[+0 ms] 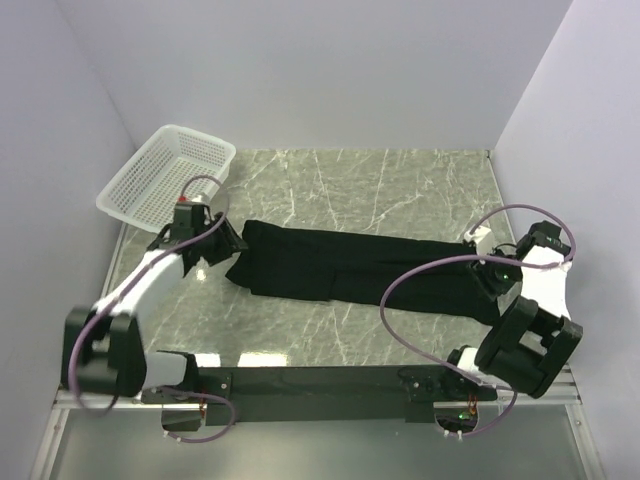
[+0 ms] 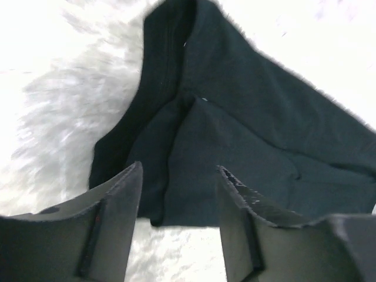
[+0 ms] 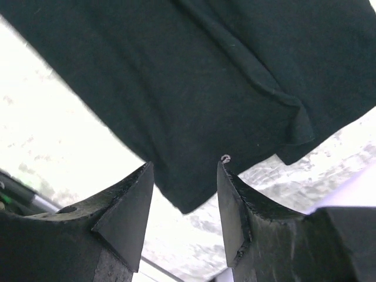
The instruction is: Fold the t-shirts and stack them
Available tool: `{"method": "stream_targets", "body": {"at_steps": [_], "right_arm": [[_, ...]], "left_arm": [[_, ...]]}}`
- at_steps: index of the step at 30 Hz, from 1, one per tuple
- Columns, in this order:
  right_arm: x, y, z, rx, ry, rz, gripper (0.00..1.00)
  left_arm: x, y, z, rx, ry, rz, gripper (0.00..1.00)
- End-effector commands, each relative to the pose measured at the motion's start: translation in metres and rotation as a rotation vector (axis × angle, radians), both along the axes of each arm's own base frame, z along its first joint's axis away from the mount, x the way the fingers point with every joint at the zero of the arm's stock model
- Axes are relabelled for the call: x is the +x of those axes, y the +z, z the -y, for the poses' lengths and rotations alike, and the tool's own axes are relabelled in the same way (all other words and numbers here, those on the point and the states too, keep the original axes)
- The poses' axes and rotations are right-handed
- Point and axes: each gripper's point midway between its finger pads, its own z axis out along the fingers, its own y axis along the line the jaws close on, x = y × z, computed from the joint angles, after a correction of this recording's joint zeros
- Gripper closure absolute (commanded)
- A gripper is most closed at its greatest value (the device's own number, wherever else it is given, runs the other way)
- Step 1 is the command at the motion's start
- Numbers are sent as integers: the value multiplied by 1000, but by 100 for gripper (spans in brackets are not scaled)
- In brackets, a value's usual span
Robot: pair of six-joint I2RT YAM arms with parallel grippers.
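The t-shirt (image 1: pixel 360 268) is plain black, perhaps tinged dark teal up close; the counter (image 1: pixel 400 180) is grey-green veined marble; the basket (image 1: pixel 150 182) is white mesh.

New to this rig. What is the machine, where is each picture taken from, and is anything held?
A left arm and a right arm stand at the near edge of a marble-patterned table. The wide picture looks down from above and behind them. The other two come from a camera on each wrist, showing that arm's own fingers. A black t-shirt, folded into a long band, lies across the table. A white basket sits at the far left corner. The left gripper and right gripper are at the shirt's ends, jaws apart, holding nothing.
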Motion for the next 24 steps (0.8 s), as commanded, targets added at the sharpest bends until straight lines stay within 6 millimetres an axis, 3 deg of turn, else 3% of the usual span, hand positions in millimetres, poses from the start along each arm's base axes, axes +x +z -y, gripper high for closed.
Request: {"method": "stream_targets", "body": {"at_steps": [1,5,13,19,24], "right_arm": [[31,3,17,14,-152,58,46],[46,1,28,47,-262,23,49],[60,-11,41,52,-285,-7,51],[61,-22,41,7,-195,-26,51],[73,-25,45,-17,-185,-19,50]], "left_arm": [[25,-2,25,-77,-135,33,44],[46,-17,37,-106,-185,-6,50],[46,-39,43,-124,-213,-79,52],[50,-31,41,-114,-203,-65,53],[53,-20,36,-82,-189,-46,52]]}}
